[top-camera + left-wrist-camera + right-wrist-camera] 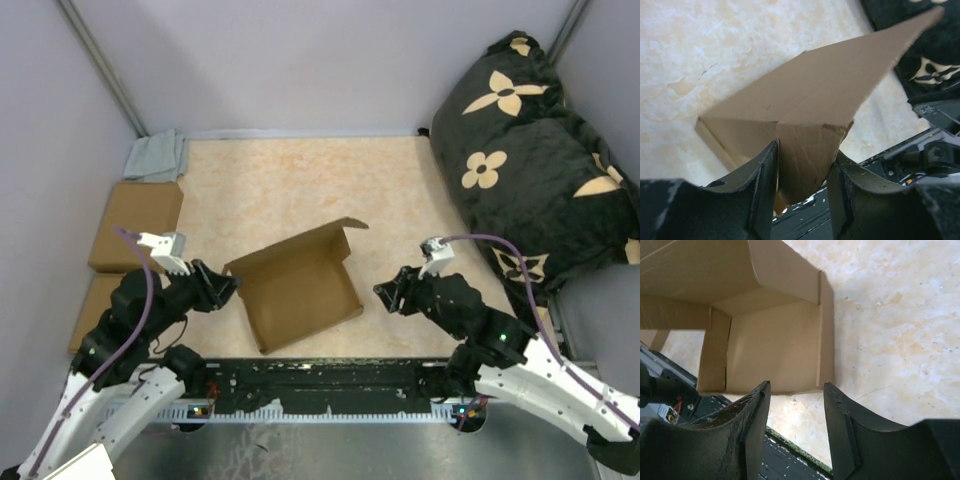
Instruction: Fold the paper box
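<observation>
The paper box [300,288] is a shallow open brown cardboard tray on the beige table, with its lid flap standing up at the far side. My left gripper [228,288] is at the box's left corner. In the left wrist view that corner [807,150] sticks between the spread fingers [765,170], resting against one of them, and the jaws are open [805,150]. My right gripper [385,292] hovers just right of the box. In the right wrist view it is open [796,385] with nothing between its fingers, and the box's side wall [771,347] lies a little ahead.
A black cushion with beige flowers [530,150] fills the right back corner. Closed brown boxes [135,225] are stacked along the left wall, with a grey cloth [158,155] behind them. A black rail [320,385] runs along the near table edge.
</observation>
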Tool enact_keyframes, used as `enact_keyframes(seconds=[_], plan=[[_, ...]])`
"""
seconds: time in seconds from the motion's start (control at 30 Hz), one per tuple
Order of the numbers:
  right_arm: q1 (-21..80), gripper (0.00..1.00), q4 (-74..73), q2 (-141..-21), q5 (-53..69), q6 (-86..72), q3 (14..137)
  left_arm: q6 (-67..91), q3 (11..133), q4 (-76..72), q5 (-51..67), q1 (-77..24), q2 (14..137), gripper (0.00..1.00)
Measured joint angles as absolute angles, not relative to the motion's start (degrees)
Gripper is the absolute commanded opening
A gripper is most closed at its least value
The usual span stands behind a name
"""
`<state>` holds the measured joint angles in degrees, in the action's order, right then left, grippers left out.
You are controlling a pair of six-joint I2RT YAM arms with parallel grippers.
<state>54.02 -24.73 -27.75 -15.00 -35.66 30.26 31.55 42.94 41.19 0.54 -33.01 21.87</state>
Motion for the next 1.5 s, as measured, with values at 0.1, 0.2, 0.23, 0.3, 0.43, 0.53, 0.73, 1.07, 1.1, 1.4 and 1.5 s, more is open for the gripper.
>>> enact_keyframes(seconds=[0.1, 0.2, 0.23, 0.3, 0.43, 0.53, 0.73, 1.07, 1.1, 1.4, 1.5], plan=[[54.0, 0.47, -28.38, -22.09, -17.08, -36.12, 30.37, 32.69, 46.48, 43.38, -0.01, -33.01, 20.18, 0.47], [54.0, 0.47, -29.91, -21.8, -18.87, -36.01, 31.11, 33.23, 48.31, 44.07, -0.14, -33.01, 19.66, 0.45], [54.0, 0.47, -30.15, -22.61, -19.31, -35.79, 31.51, 33.34, 48.31, 44.1, -0.05, -33.01, 19.66, 0.43], [54.0, 0.47, -30.13, -25.15, -19.68, -35.44, 32.45, 33.67, 47.66, 44.18, 0.75, -33.01, 19.88, 0.4], [54.02, 0.47, -28.32, -30.46, -19.03, -34.68, 33.15, 34.48, 44.05, 43.07, 4.05, -33.01, 21.15, 0.38], [54.0, 0.47, -26.0, -34.41, -17.56, -34.57, 32.99, 34.41, 42.13, 42.41, 5.17, -33.01, 22.74, 0.39], [54.0, 0.47, -18.5, -40.49, -14.83, -34.7, 27.68, 31.03, 43.18, 40.23, 4.8, -33.01, 27.03, 0.39], [54.02, 0.46, -6.68, -52.73, -10.35, -36.51, 20.93, 22.24, 50.17, 29.45, 4.69, -33.01, 44.75, 0.4], [54.02, 0.46, -5.3, -53.49, -10.41, -36.67, 20.71, 21.37, 50.54, 28.14, 4.64, -33.01, 45.98, 0.4], [54.02, 0.44, 8.51, -66.26, -13.47, -39.16, 20.51, 13.87, 57.3, 18.0, 3.38, -33.01, 59.81, 0.36], [54.02, 0.44, 13.3, -71.55, -14.59, -40.23, 20.53, 11.97, 60.23, 16.62, 3.05, -33.01, 64.12, 0.26]])
